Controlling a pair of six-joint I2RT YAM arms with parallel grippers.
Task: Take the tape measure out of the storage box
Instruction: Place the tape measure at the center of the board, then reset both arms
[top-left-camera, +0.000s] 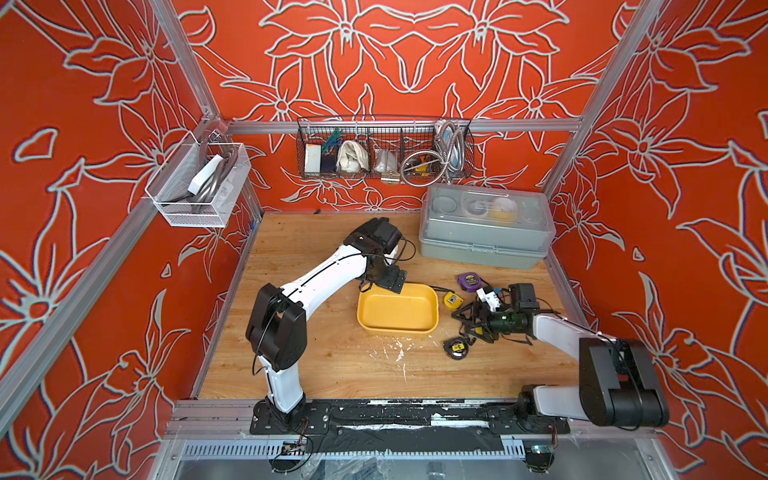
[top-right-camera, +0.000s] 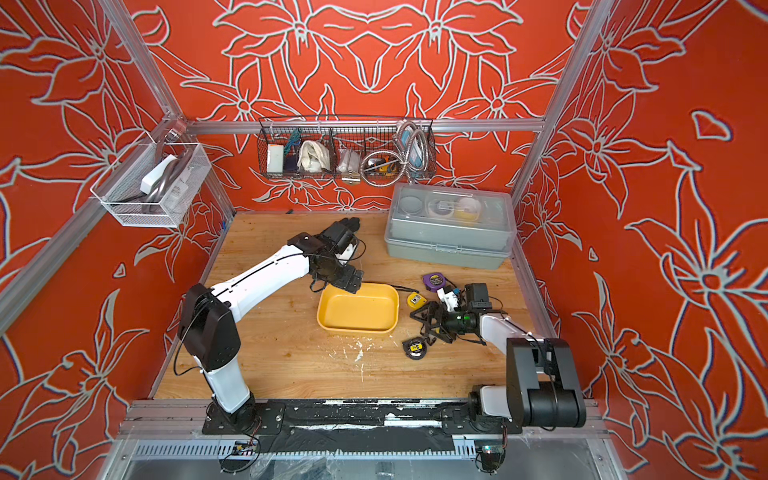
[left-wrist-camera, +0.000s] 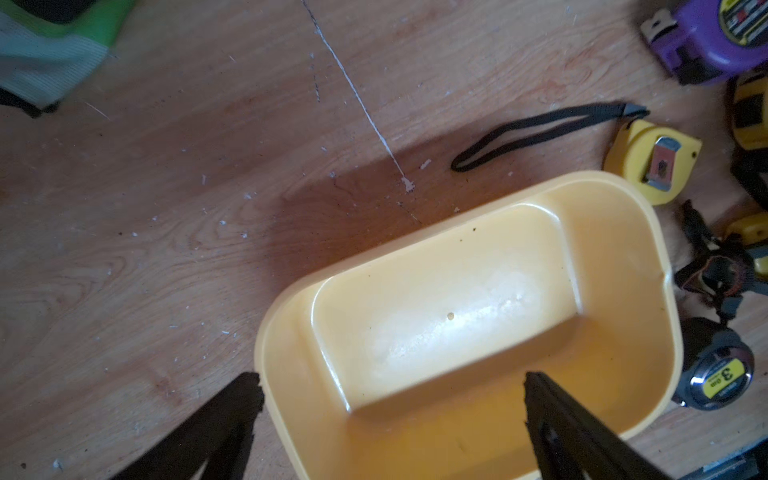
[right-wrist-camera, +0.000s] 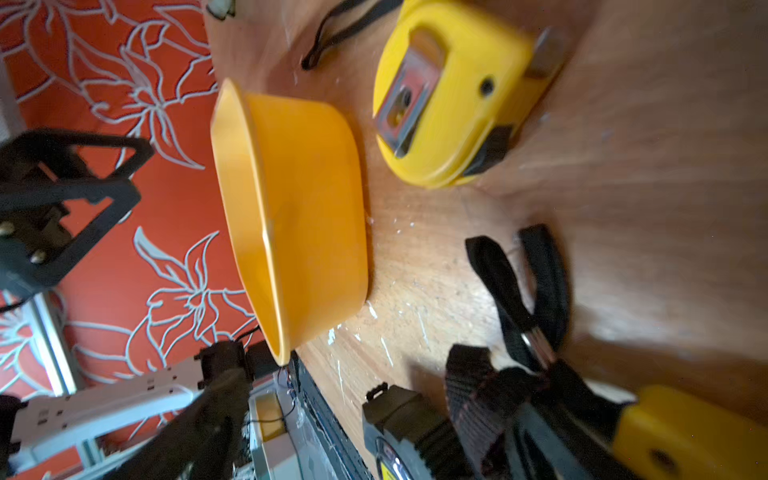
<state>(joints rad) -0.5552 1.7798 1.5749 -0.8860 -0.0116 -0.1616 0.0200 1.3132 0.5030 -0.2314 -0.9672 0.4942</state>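
Your storage box (top-left-camera: 397, 329) sits at the centre of the surface (top-left-camera: 332, 365) and it is empty: both top views and the left wrist view show only its bare yellow floor. The yellow tape measure (top-left-camera: 452, 300) lies on the surface at 3 o'clock of the box, just beside its short end. It is clip side up, and its black wrist loop (left-wrist-camera: 540, 133) trails toward 10 o'clock past the box's far corner. A purple tape measure (top-left-camera: 471, 281) lies at 2 o'clock of the box and a black tape measure (top-left-camera: 456, 348) at 4 o'clock, both on the surface too.

So I judge the lift-out done, and the step in hand to be the let-go and retreat. The right jaws stand wide apart and hold nothing. They sit low over the surface at 3 o'clock of the box. The yellow tape measure is at about 10 o'clock from them, close but clear of them as far as the top views tell. The left jaws are also fully spread and empty. They straddle the box's rim at its 11 o'clock corner, one side outside the wall and the other over the floor.

Next you need only draw the right arm (top-left-camera: 557, 330) back toward 4 o'clock, lifting first. Loose black straps (right-wrist-camera: 519, 282) lie tangled by those jaws, and a flat pull could drag a tape measure along. Raise the left jaws straight up so they do not tip the box.
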